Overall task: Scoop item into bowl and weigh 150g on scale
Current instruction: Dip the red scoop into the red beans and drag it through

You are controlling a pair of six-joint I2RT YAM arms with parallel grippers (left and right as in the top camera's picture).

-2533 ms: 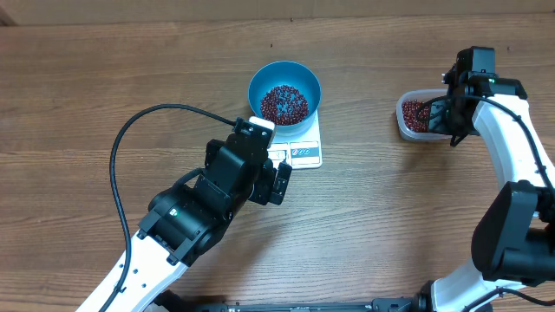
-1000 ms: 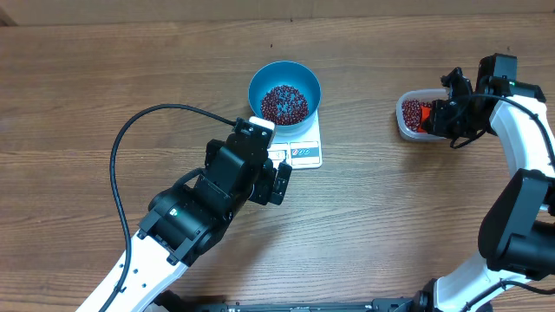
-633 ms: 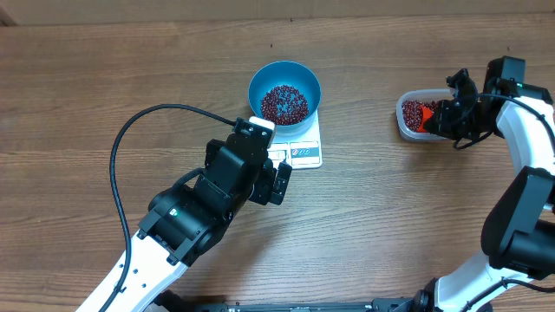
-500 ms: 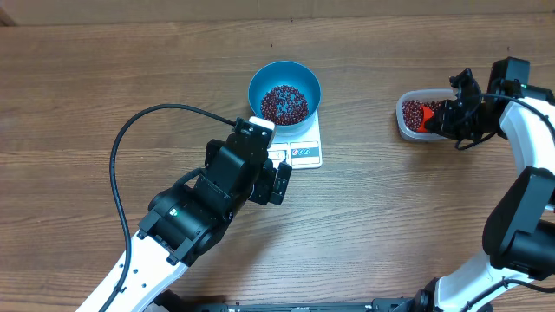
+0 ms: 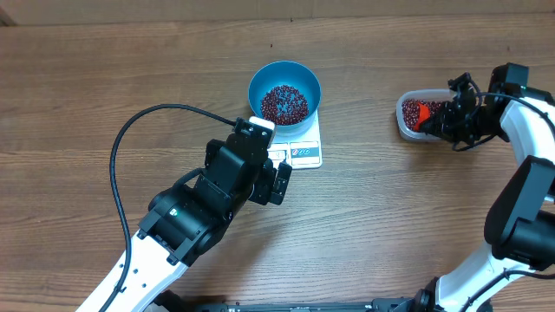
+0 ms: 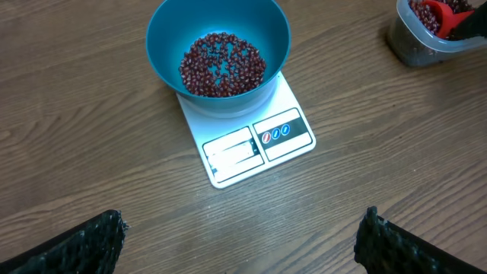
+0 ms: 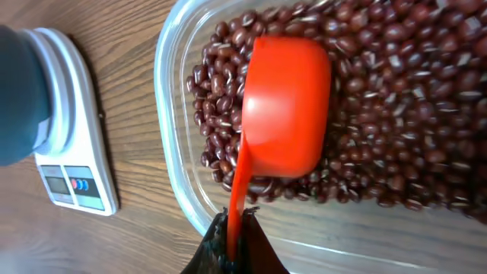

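Beans (image 6: 221, 65): dark red heap in the blue bowl (image 6: 163, 34), which sits on the scale (image 6: 251, 148), on the half away from its display edge. Display window & label panel stay uncovered, facing the left arm. More beans (image 7: 396, 99) fill a clear tub (image 7: 171, 137), well apart from the scale, off to its right side on the wood table (image 5: 390, 225).

R gripper (image 7: 232, 251) is beyond the scale by that tub, jaws closed tight on the thin handle of a red scoop (image 7: 285, 106). Scoop's cup lies in the tub, on top of the beans, nearer the tub wall that faces the scale. Can't tell whether any beans are inside the cup. Handle runs from cup back over the tub rim to the jaws.

L gripper (image 6: 240, 243) hangs just beside the scale's display edge, above the table, not touching scale or bowl. Fingers (image 6: 84, 243) spread wide, nothing betw. them. Black cable (image 5: 130, 139) loops over the table on the side of the scale away from the tub.
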